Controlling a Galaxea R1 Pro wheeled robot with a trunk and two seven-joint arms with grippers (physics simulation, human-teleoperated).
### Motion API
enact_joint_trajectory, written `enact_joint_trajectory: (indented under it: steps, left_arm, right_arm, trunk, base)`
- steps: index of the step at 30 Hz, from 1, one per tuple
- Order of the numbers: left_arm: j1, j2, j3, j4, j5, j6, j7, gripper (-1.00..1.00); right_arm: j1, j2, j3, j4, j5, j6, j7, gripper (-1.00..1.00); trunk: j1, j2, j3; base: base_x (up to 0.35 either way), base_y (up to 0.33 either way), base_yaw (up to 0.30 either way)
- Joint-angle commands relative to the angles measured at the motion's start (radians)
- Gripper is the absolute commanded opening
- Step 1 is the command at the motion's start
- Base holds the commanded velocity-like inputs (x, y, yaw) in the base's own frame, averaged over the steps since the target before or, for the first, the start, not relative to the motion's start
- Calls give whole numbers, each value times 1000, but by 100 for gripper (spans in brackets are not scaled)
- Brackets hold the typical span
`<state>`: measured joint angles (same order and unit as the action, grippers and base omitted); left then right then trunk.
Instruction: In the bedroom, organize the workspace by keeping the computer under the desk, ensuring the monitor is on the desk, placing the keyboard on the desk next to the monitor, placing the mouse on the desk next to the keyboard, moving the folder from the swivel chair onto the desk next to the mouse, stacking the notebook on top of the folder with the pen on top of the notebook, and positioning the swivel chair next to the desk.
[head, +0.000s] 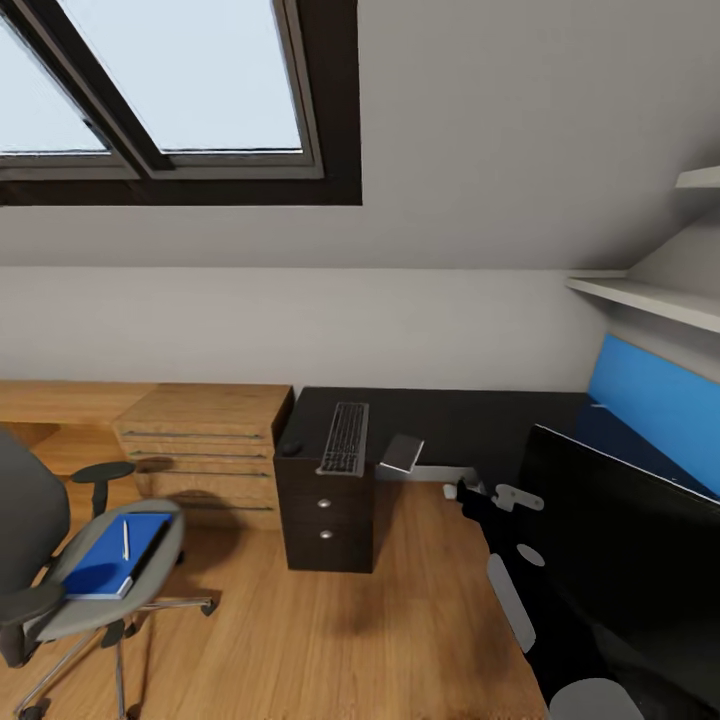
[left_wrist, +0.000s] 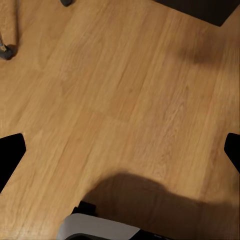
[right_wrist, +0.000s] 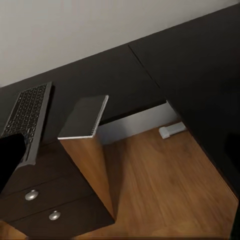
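The swivel chair stands at the left on the wood floor. A blue folder lies on its seat with a pen on top. The keyboard lies on the dark desk above the drawers, and a small dark mouse sits to its left. A grey spiral notebook overhangs the desk's front edge. The black monitor stands at the right. My right gripper is open and empty, short of the notebook. My left gripper is open over bare floor.
A wooden drawer unit stands left of the desk's dark drawers. A blue panel and wall shelves are at the right, under a sloped ceiling with a skylight. A chair caster rests on the floor.
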<state>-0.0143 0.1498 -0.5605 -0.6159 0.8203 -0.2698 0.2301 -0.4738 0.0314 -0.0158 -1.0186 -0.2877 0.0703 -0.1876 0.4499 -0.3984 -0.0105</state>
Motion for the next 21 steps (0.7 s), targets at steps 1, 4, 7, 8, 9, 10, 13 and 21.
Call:
enact_joint_trajectory:
  steps: [1, 4, 7, 8, 9, 10, 13, 21]
  left_arm:
    - [-1, 1, -9, -1, 6, -5, 8, 100]
    - [-1, 1, -10, -1, 6, -5, 8, 100]
    - [-1, 1, -11, -1, 6, -5, 8, 100]
    - [-1, 1, -12, -1, 6, -5, 8, 100]
    - [-1, 1, -12, -1, 6, -5, 8, 100]
    - [-1, 1, -12, -1, 6, -5, 8, 100]
    - [-1, 1, -12, -1, 6, -5, 8, 100]
    - [-1, 1, -13, -1, 6, -5, 7, 100]
  right_arm:
    - [0, 1, -1, -2, -5, 5, -3, 100]
    - [0, 1, 0, -2, -5, 4, -3, 100]
    - [0, 1, 0, -2, -5, 3, -2, 100]
    - [0, 1, 0, -2, -5, 3, -2, 100]
    - [0, 1, 0, -2, -5, 3, -2, 100]
    - [0, 1, 0, -2, -5, 3, -1, 100]
    - [0, 1, 2, -2, -4, 3, 0, 100]
    - [0, 8, 9, -5, -9, 6, 4, 100]
  trunk:
    - [0, -2, -1]
    - [0, -2, -1]
    - [0, -2, -1]
    - [0, -2, -1]
    - [0, -2, -1]
    - [0, -2, -1]
    - [0, -2, -1]
    - [0, -2, -1]
  base:
    - [-235, 215, 0]
    - [-246, 224, 0]
    - [-232, 204, 0]
    - [-41, 30, 0]
    - [-46, 24, 0]
    - [-84, 35, 0]
    - [-222, 11, 0]
    - [-134, -65, 0]
